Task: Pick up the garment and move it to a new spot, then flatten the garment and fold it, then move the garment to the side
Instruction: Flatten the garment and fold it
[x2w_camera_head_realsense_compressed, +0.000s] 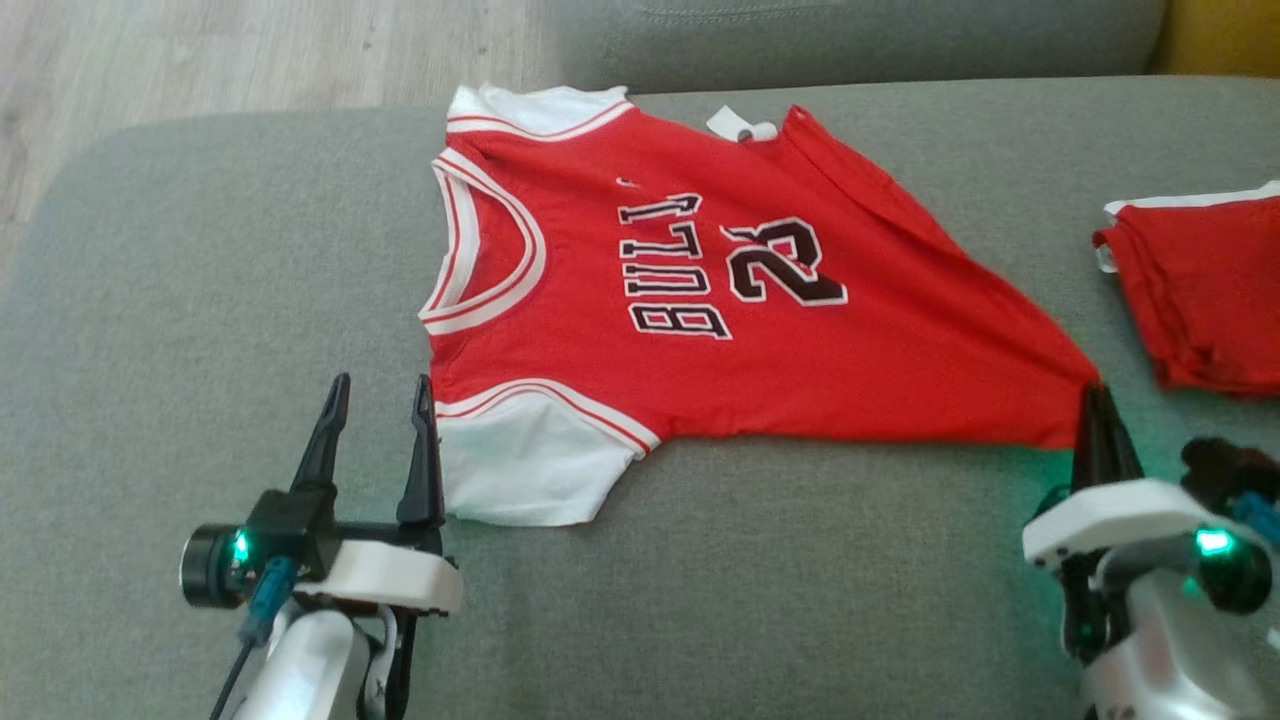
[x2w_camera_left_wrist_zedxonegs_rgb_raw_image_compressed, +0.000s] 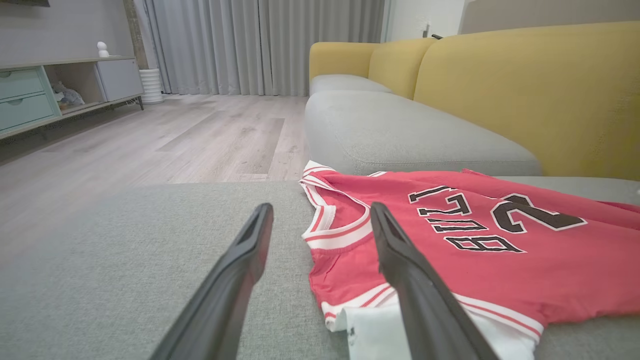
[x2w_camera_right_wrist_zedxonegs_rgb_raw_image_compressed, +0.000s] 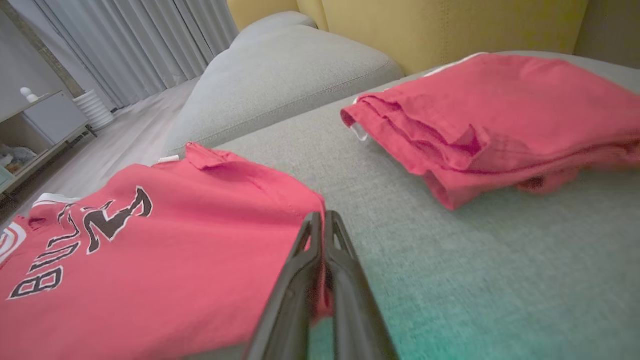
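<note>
While the right hand (x2w_camera_head_realsense_compressed: 1098, 395) pinches its hem, the jersey (x2w_camera_head_realsense_compressed: 820, 360) lies crosswise, collar left.

Blk fingers (x2w_camera_head_realsense_compressed: 322, 440), wht wrists (x2w_camera_head_realsense_compressed: 385, 585)

We see the garment (x2w_camera_head_realsense_compressed: 800, 370) as thin matt red cloth with smooth white trim and flat printed lettering. The sofa seat (x2w_camera_head_realsense_compressed: 150, 300) under it is coarse grey woven fabric. The left hand (x2w_camera_head_realsense_compressed: 381, 385) has fingers (x2w_camera_left_wrist_zedxonegs_rgb_raw_image_compressed: 235, 280) of dark, faintly glossy plastic. The floor (x2w_camera_left_wrist_zedxonegs_rgb_raw_image_compressed: 175, 135) looks like pale matt wood.
</note>
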